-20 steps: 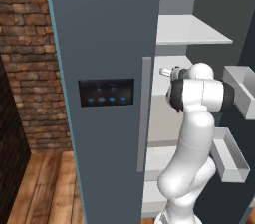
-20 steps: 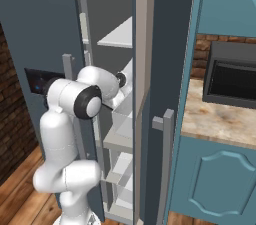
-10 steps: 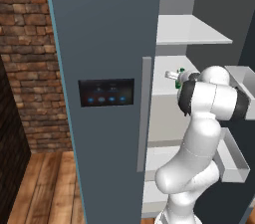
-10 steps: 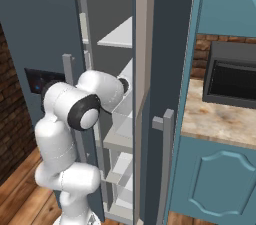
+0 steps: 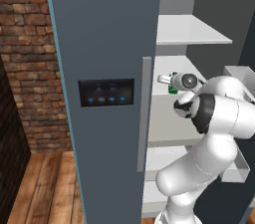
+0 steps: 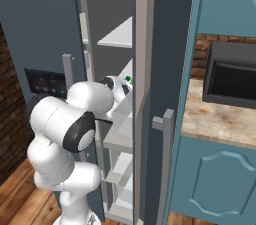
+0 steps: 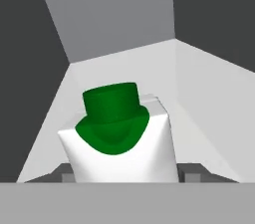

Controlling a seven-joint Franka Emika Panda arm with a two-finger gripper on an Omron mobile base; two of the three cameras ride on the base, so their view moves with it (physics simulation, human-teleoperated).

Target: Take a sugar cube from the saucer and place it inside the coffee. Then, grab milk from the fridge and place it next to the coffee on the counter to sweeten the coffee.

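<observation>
Clearly the small white milk carton with its green cap and green front patch (image 7: 119, 138) stands on a white fridge shelf (image 7: 199, 98), close in front of the hand camera, with the two dark fingertips (image 7: 64, 172) rising on either side of its body. The gripper (image 7: 122, 173) looks closed against the carton's sides, though the contact itself sits at the picture's bottom edge, so how firm the hold is I cannot confirm. From the left base view the carton (image 5: 172, 82) shows as a bit of green and white just ahead of the white arm's wrist (image 5: 188, 81), inside the tall grey-blue fridge (image 5: 104, 44).

The grip seems around the middle or upper part of the box, but a quick pull could tip the carton forward or let it slide out. Retreating also looks tight: the arm's elbow sits close to the open door and its long grey handle (image 5: 144, 113), and a wide swing might knock the carton against the door's edge.
</observation>
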